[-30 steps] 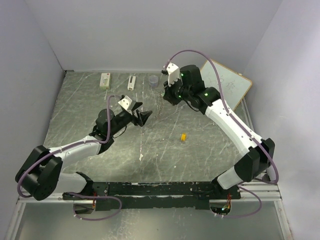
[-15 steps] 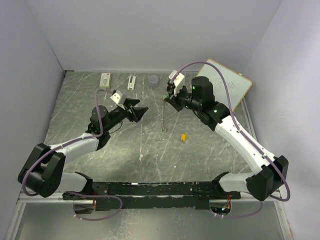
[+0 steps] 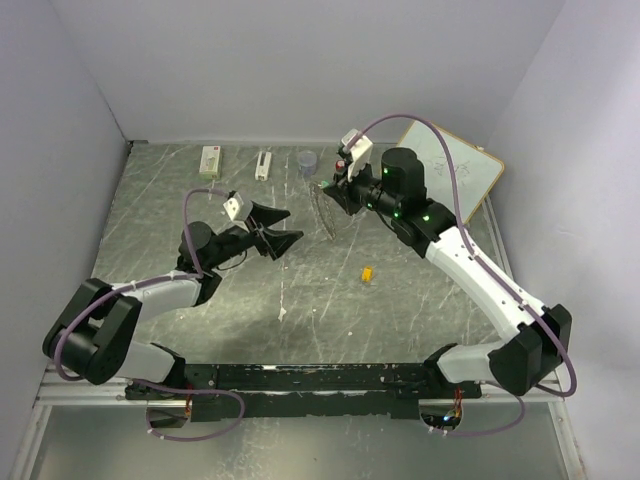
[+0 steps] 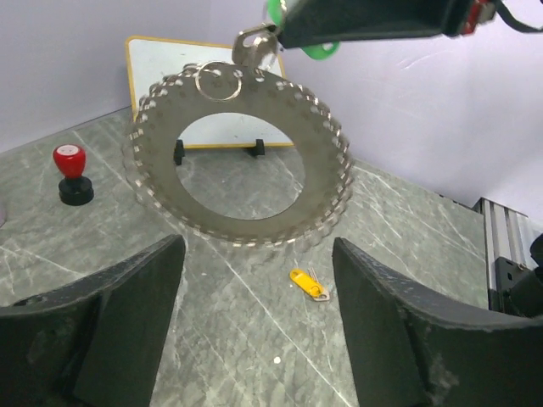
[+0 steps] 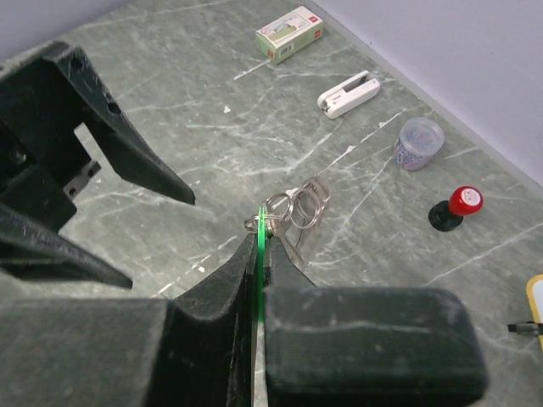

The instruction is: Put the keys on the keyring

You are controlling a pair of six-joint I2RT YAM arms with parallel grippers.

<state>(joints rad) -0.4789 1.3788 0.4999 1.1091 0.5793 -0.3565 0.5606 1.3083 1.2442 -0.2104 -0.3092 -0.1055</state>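
Note:
My right gripper point(image 5: 263, 222) is shut on the green key point(image 5: 259, 254), gripping its flat tag edge-on. Small wire loops point(image 5: 297, 203) hang off the key's end. In the left wrist view the keyring point(image 4: 242, 161), a large toothed metal ring, dangles blurred from those loops under the green key point(image 4: 305, 47). The yellow key point(image 4: 308, 283) lies flat on the table behind the ring; from above, the yellow key point(image 3: 367, 272) sits right of centre. My left gripper point(image 4: 254, 246) stands open, empty, facing the ring from a short way off. From above, the left gripper point(image 3: 285, 228) is left of the right gripper point(image 3: 330, 190).
Along the back edge stand a small box point(image 3: 209, 161), a white stapler-like piece point(image 3: 262, 165) and a small grey cup point(image 3: 307, 160). A red-topped black knob point(image 4: 70, 172) stands near a whiteboard point(image 3: 455, 170) at the back right. The walls close in on both sides.
The right arm has shifted its wrist and the hanging keyring has swung, still held by the green key. The left gripper drifted back, then forward toward the ring again, staying open.

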